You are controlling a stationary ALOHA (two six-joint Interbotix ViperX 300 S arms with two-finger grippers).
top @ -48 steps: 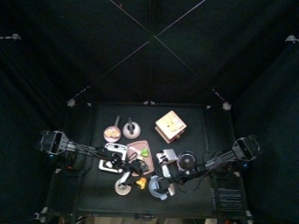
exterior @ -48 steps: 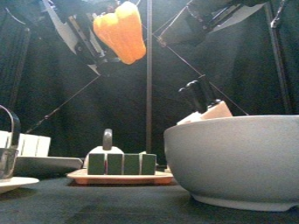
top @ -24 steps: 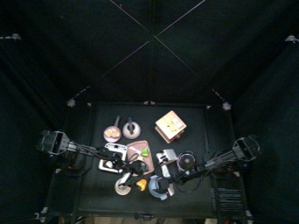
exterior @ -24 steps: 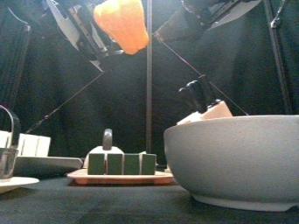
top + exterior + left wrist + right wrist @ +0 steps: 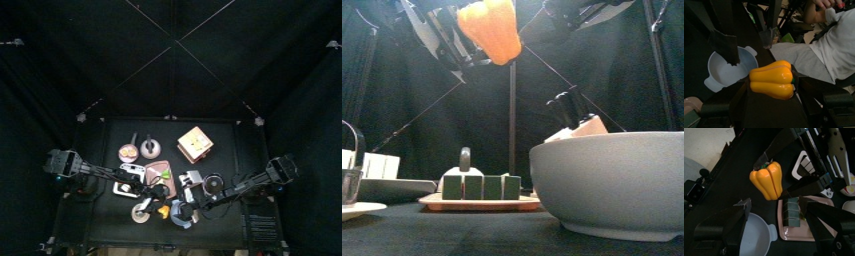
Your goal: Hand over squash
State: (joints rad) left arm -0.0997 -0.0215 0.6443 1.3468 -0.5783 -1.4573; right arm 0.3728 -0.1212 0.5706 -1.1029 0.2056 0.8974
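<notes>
The squash [image 5: 492, 28] is a yellow-orange lobed toy held high above the table, and it also shows in the right wrist view [image 5: 767, 179]. My left gripper [image 5: 777, 92] is shut on the squash [image 5: 774, 80]. My right gripper [image 5: 777, 225] is open and empty, its jaws wide apart, and faces the squash from a short way off. In the top view both arms meet over the table's front, with the squash [image 5: 163, 211] between them.
A light blue round dish [image 5: 609, 185] stands large at the front right, to the left of the squash in the left wrist view [image 5: 727, 67]. A pink tray of green blocks [image 5: 476, 200] and a tan-and-white block [image 5: 197, 143] lie behind. A person's white sleeve [image 5: 831, 45] shows beyond the table's edge.
My left gripper has moved the squash a little to the right in the front view. The right arm has risen slightly.
</notes>
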